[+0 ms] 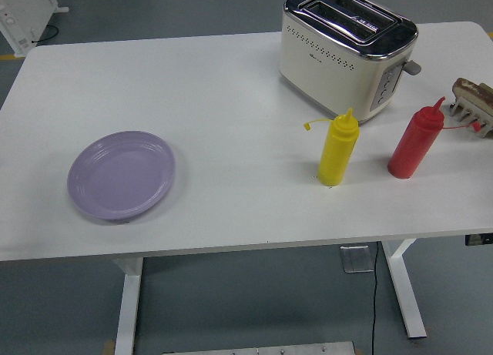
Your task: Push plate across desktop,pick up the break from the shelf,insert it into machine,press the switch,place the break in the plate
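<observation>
- Plate first: round lilac plastic plate (122,175) sits empty on the near-left part of the white rectangular table (231,101), well apart from everything else.
- No robot hand or arm in view on either side, so finger state impossible to tell; nothing held anywhere in the frame.
- Judged step in hand: pushing the plate across the desktop, not yet begun.
- Best done with a flat, low push against the plate's left rim, sliding rightward and keeping the base flat on the table; risk of tipping if pressed down on the sloped rim.
- Cream-and-chrome two-slot toaster (348,51) stands at the far right, slots empty, side lever facing right.
- Yellow squeeze bottle (338,150) stands upright near the toaster, directly on a straight rightward path; better to stop the plate short of it.
- Red squeeze bottle (415,142) stands upright further right, near the table's right edge.
- Toothed beige rack with a brownish bread slice (471,98) sits at the far-right edge, partly cut off.
</observation>
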{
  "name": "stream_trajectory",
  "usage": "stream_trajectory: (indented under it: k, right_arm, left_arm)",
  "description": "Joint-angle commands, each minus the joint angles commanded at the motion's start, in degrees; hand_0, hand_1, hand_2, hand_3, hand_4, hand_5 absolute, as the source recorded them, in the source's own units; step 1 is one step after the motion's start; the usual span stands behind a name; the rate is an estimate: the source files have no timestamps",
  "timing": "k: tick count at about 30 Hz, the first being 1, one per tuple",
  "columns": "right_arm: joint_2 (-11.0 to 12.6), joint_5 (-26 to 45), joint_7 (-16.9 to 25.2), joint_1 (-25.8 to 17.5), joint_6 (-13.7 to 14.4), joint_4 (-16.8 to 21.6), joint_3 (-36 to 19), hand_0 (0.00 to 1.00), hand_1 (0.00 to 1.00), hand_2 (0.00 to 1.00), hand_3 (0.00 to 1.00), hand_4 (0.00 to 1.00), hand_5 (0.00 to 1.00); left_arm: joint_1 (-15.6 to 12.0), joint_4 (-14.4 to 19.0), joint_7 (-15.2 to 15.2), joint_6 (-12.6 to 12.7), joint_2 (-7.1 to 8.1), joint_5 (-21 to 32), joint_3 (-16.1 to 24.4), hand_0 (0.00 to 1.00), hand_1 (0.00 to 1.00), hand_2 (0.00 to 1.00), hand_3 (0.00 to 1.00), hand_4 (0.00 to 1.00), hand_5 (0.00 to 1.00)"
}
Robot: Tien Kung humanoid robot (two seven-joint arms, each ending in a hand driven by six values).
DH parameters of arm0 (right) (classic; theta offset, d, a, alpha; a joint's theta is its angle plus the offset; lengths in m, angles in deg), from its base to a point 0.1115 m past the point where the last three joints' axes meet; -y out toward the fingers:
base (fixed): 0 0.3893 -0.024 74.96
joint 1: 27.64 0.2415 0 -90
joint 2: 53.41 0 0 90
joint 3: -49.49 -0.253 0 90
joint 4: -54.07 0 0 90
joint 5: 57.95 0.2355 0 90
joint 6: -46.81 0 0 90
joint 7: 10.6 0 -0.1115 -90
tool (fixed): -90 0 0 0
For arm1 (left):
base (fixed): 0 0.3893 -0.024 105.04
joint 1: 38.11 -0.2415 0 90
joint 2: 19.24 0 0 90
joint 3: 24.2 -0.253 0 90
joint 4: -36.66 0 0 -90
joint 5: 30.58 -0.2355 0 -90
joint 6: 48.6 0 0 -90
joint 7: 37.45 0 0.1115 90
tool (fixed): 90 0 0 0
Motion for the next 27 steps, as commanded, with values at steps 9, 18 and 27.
stream_trajectory:
  k: [9, 18, 27]
  right_arm:
    - [0.3, -8.7, 1.1, 0.3, 5.6, 1.6, 1.5, 0.761, 0.714, 0.724, 0.727, 0.573, 0.481]
    - [0.9, -23.4, -2.4, 0.3, 9.4, 3.0, 3.1, 0.821, 0.775, 0.783, 0.790, 0.703, 0.304]
    - [1.4, -40.4, -7.2, 0.4, 8.2, 3.4, 4.3, 0.838, 0.788, 0.805, 0.810, 0.732, 0.257]
  left_arm:
    - [2.6, -3.7, -2.0, -0.7, -0.53, 1.1, -5.4, 0.894, 0.847, 0.890, 0.804, 0.688, 0.998]
    - [4.2, -6.7, -2.5, -1.1, -1.19, 2.1, -10.6, 0.897, 0.845, 0.891, 0.804, 0.687, 0.998]
    - [5.2, -8.7, -2.8, -1.2, -1.72, 2.5, -13.2, 0.902, 0.847, 0.894, 0.804, 0.695, 0.998]
